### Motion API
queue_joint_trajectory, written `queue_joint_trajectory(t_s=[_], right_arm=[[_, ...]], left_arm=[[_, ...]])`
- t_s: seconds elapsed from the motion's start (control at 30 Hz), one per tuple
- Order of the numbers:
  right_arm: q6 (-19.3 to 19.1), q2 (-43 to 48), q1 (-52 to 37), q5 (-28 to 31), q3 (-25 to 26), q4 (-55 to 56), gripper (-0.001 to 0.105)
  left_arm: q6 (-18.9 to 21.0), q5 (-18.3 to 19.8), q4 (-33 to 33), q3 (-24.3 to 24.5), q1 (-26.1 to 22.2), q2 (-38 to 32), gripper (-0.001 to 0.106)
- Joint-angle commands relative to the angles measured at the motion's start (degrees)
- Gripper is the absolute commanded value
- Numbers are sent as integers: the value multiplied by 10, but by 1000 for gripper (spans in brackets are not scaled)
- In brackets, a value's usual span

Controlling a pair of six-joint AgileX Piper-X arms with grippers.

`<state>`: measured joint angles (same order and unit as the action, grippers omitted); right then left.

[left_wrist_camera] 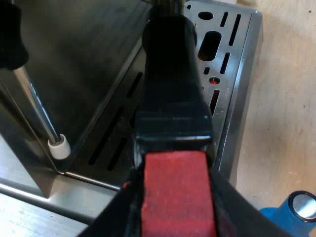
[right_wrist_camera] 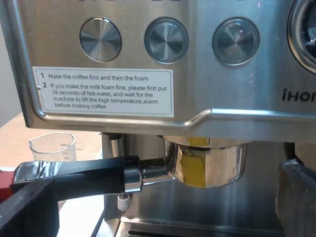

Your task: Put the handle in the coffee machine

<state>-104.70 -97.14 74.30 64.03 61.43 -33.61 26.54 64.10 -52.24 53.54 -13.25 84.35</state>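
Straight ahead of left gripper (left_wrist_camera: 174, 200), clamped on red end (left_wrist_camera: 178, 182) of handle (left_wrist_camera: 170, 74), holder basket (right_wrist_camera: 207, 165) sits up under espresso machine (right_wrist_camera: 148, 113) head; handle axis runs directly away from that gripper; right gripper (right_wrist_camera: 163, 202) spread, empty; locking twist likely falls to left.

Left wrist camera sits right on top of the handle (left_wrist_camera: 173, 98), staring steeply down its length onto the drip tray (left_wrist_camera: 237, 59). Right wrist camera faces the espresso machine (right_wrist_camera: 237, 98) front-on, level and close, from the buttons (right_wrist_camera: 166, 40) down to the holder (right_wrist_camera: 207, 163). Both catch that handle and the steam wand (left_wrist_camera: 39, 108).
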Motion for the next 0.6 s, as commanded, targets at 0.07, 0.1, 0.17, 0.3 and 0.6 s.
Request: queue_joint_trajectory(t_s=[0.07, 0.1, 0.17, 0.3, 0.6], right_arm=[[-10, 1, 0, 0, 4, -9, 90], [-10, 1, 0, 0, 4, -9, 90], [-10, 1, 0, 0, 4, -9, 90], [-10, 1, 0, 0, 4, -9, 90], [-10, 1, 0, 0, 4, -9, 90]], left_arm=[[6, 45, 6, 8, 2, -3, 0], [6, 45, 6, 8, 2, -3, 0], [6, 45, 6, 11, 2, -3, 0], [6, 45, 3, 27, 2, -3, 0], [0, 54, -19, 48, 2, -3, 0]])
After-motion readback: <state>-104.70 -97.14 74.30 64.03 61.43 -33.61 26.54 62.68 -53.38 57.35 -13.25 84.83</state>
